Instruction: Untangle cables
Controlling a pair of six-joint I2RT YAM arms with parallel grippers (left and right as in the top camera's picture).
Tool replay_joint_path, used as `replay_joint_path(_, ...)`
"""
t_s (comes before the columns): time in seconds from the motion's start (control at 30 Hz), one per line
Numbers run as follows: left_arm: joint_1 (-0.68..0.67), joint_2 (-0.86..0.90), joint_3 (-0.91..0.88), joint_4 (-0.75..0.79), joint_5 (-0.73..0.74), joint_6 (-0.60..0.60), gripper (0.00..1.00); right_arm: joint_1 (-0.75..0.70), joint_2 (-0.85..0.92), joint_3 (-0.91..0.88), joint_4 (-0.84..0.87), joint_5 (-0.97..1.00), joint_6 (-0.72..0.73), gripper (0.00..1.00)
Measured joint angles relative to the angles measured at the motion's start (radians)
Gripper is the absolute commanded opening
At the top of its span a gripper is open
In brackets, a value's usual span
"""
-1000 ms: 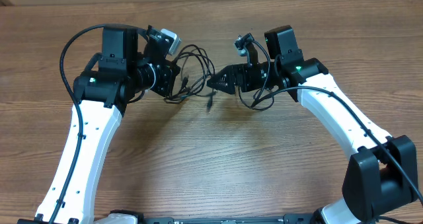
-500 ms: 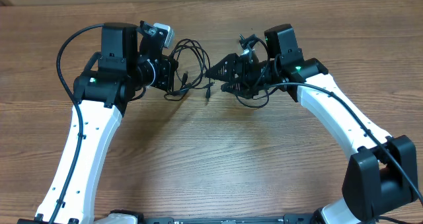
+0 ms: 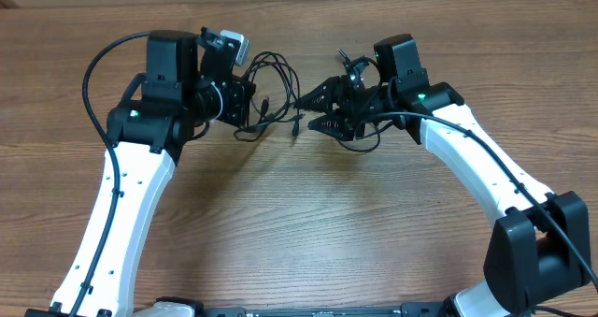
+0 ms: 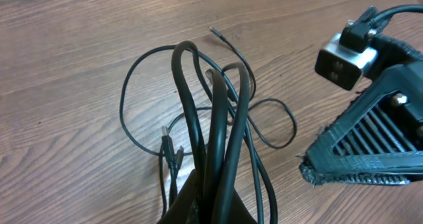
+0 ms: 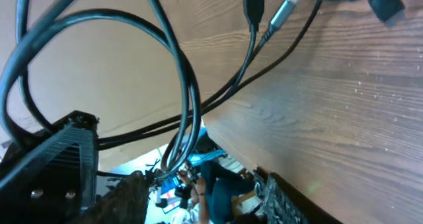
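Observation:
The cables (image 3: 272, 85) are thin black cords in loose loops between the two arms, hanging above the wooden table (image 3: 308, 223). My left gripper (image 3: 249, 103) is shut on the bundle. In the left wrist view several strands (image 4: 213, 112) rise from its jaws (image 4: 215, 201), and a small plug (image 4: 169, 149) dangles beside them. My right gripper (image 3: 306, 112) faces the bundle from the right with its jaws apart. In the right wrist view one cable loop (image 5: 186, 98) runs down between its fingers (image 5: 129, 197), nearer the left one, and nothing is pinched. Plug ends (image 5: 255, 7) hang at the top.
The right gripper's ribbed finger (image 4: 360, 154) and its wrist camera (image 4: 346, 52) sit close to the bundle in the left wrist view. A thicker arm wire (image 3: 92, 74) loops behind the left arm. Bare wooden table (image 4: 73, 72) lies all around.
The right gripper has turned so that both jaws show from above, and they have narrowed around the cable loop. The left gripper keeps its grip and has hardly moved.

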Motion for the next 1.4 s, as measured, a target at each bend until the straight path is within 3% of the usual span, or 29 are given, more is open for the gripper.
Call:
replay_joint_path(0.53,-0.051,0.001,0.0,0.019,-0.002,-0.03,0.04,0.026,0.0,0.0,0.018,0.0,0.058,0.52)
replay_joint_path(0.87,-0.109,0.003,0.0,0.045,-0.032,-0.042,0.04,0.026,0.0,0.0,0.019,0.011,0.107,0.25)
replay_joint_path(1.3,-0.11,0.008,0.0,0.044,-0.055,-0.045,0.04,0.026,0.0,0.0,0.019,0.029,0.138,0.04)
replay_joint_path(1.4,-0.11,0.008,0.0,0.044,-0.055,-0.045,0.04,0.026,0.0,0.0,0.019,0.03,0.142,0.04)
